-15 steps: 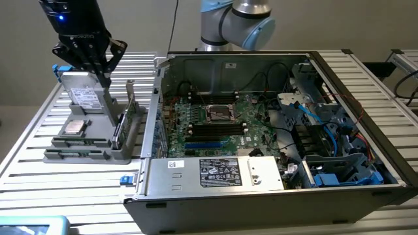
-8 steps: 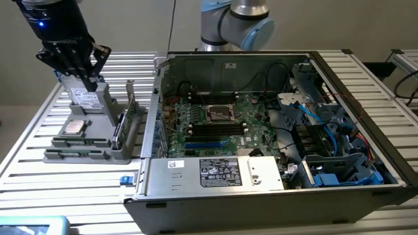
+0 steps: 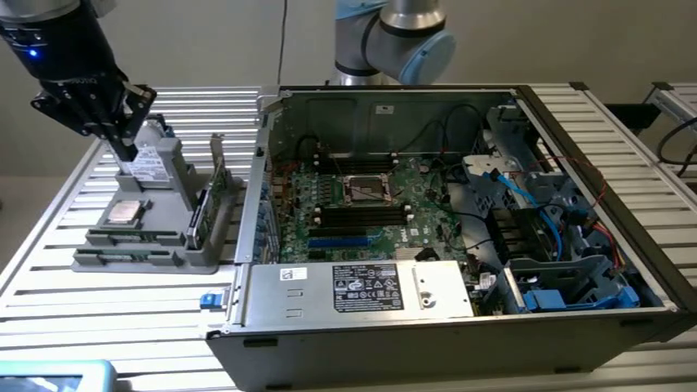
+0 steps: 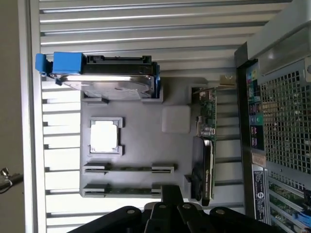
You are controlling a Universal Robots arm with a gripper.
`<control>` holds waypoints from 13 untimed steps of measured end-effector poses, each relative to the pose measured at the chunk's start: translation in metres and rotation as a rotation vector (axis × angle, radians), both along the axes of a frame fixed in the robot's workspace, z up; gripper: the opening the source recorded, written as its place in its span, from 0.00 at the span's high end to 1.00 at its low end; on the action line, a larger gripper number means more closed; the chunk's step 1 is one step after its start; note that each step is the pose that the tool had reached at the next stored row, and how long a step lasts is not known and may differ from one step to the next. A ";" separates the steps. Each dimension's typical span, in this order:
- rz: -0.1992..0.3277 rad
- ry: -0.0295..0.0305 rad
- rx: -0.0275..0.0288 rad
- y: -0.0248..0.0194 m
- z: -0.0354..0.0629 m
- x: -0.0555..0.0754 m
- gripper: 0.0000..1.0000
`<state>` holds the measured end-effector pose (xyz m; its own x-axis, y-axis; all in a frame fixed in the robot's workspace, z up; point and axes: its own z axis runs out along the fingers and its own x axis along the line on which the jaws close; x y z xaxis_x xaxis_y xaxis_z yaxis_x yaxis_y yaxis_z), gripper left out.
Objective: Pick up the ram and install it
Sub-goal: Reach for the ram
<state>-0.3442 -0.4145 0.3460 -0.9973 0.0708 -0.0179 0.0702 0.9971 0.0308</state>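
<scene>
Two thin green ram sticks (image 4: 129, 169) stand on edge in slots of a grey holder (image 4: 146, 141) on the slatted table. In the exterior view the ram (image 3: 133, 238) sits at the holder's near end. My gripper (image 3: 126, 145) hangs high over the holder's near end, by the ram and apart from the hard drive. In the wrist view the gripper (image 4: 171, 195) shows as a dark shape beside the second ram stick (image 4: 129, 190). The open computer case (image 3: 381, 282) lies to the exterior view's right, with its motherboard (image 3: 360, 204) exposed.
The holder also carries a hard drive with blue brackets (image 4: 104, 80), a CPU (image 4: 104, 136) and a larger green card with a metal bracket (image 4: 209, 141). Cables and a blue drive bay (image 3: 566, 286) crowd the case's right side. A silver power supply cover (image 3: 360, 287) spans its front.
</scene>
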 end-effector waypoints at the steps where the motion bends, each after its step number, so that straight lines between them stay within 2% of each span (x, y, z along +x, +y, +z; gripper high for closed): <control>1: 0.000 0.0000 -0.0003 -0.0004 -0.0011 -0.003 0.89; 13: 0.000 0.0009 -0.0040 -0.0088 -0.0117 -0.029 0.89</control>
